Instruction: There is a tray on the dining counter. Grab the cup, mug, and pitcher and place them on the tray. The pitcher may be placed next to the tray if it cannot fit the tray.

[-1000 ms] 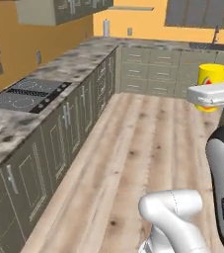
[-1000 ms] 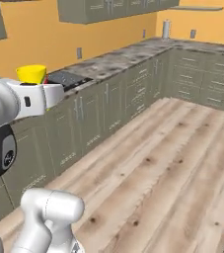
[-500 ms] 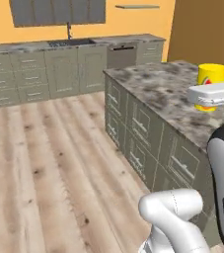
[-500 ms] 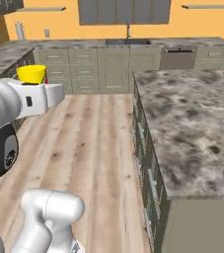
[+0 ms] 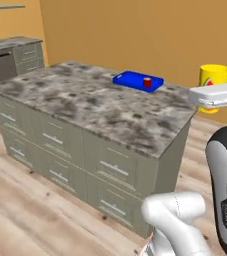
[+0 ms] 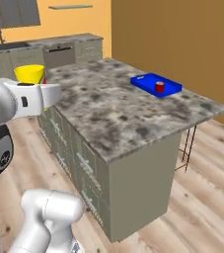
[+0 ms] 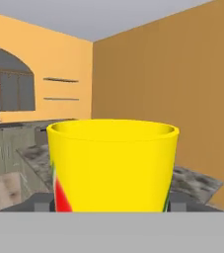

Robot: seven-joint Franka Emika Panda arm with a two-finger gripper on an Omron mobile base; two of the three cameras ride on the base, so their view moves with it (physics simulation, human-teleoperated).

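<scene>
Hand view: the claw (image 7: 111, 210) is clenched on the cup (image 7: 112, 165), which stands upright between the jaws with its rim level and its red-orange mark at the cup's 7 o'clock.

Step in hand, by judgement: carry the cup to the tray and set it down there.

1. Keep the cup upright during transport; avoid rolling the wrist.
2. Approach the tray from above, not from the side, so that the cup clears the low rim.
3. Select a bare part of the tray away from the mug; contact could tip the mug.
4. Lower until the base of the cup rests flat, then release the jaws and retract straight up.

Arm pose: in the left base view the claw (image 5: 211, 96) is held high at 3 o'clock in the picture, forearm roughly horizontal, with the cup (image 5: 214, 80) rising above it, off the near corner of the worktop (image 5: 90, 102). In the right base view the same claw (image 6: 44, 94) sits at 9 o'clock.

Outward: the tray (image 5: 130, 80) lies at the far end of the worktop, well apart from the claw. The mug (image 5: 147, 82) stands on the tray, toward its right end in that view.
</scene>
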